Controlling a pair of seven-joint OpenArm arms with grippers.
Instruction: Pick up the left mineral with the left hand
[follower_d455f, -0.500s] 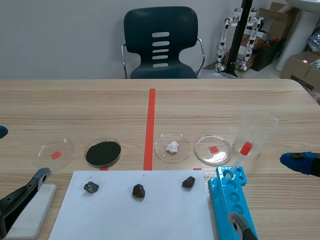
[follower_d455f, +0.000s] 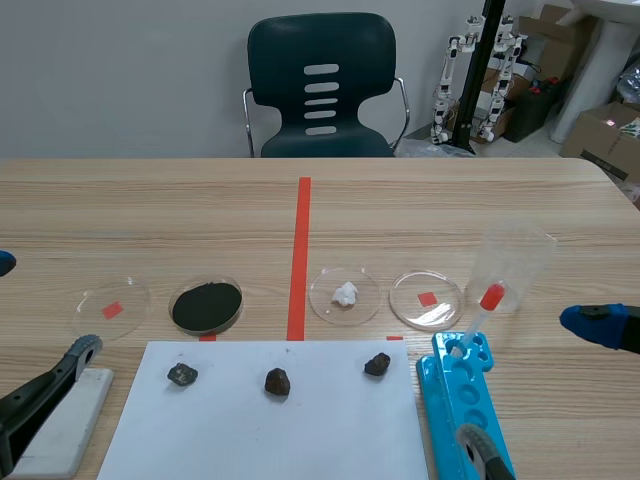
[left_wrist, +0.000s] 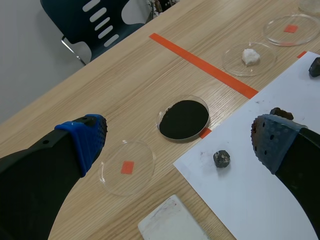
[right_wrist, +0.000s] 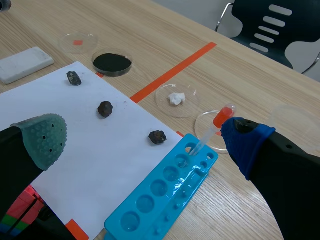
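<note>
Left gripper (left_wrist: 177, 139), which we see wide open and empty, sits left of the left mineral (left_wrist: 221, 158) on the paper (left_wrist: 240, 200); we judge an off-centre closure could knock it aside.

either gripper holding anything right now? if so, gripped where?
Nothing is held. The left gripper is open; the left mineral lies untouched on the white paper. The right gripper is open and empty too.

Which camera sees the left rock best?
The left wrist view: the left mineral sits nearest there, unblocked, on the white paper. The scene view and right wrist view also show it whole, but smaller.
</note>
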